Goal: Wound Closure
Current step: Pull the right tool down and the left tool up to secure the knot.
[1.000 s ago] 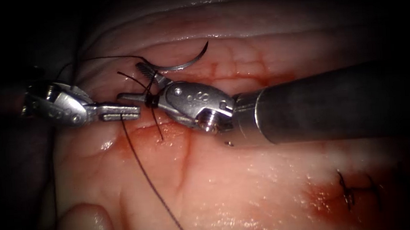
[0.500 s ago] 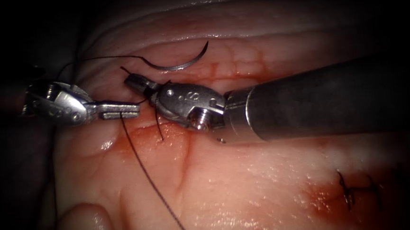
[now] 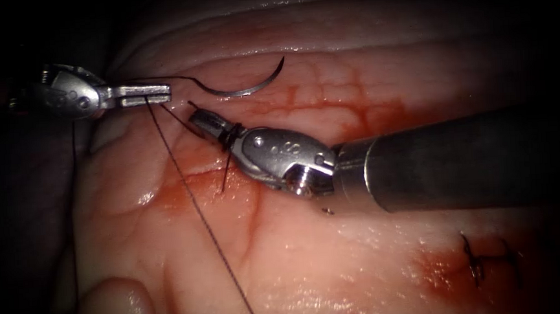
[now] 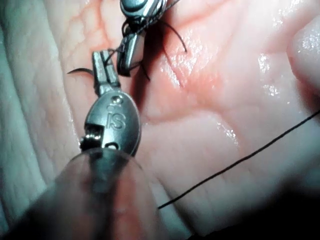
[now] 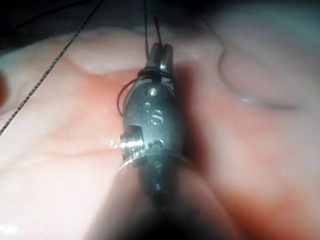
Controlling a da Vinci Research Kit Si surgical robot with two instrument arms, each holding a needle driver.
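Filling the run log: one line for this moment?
left hand: holds thread | right hand: thread end, loop around it | needle: free on tissue

wet glossy tissue (image 3: 312, 252), shiny metal needle (image 3: 243, 88).

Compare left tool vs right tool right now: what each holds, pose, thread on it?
The left tool clamps the long thread at its jaw tips; the right tool grips a short thread end and has thread looped around its jaws. The left tool lies level beside the needle's tail; the right tool slants up-left over the stitch site. Shared: both have jaws shut on thread, and neither holds the needle, which lies free on the tissue.
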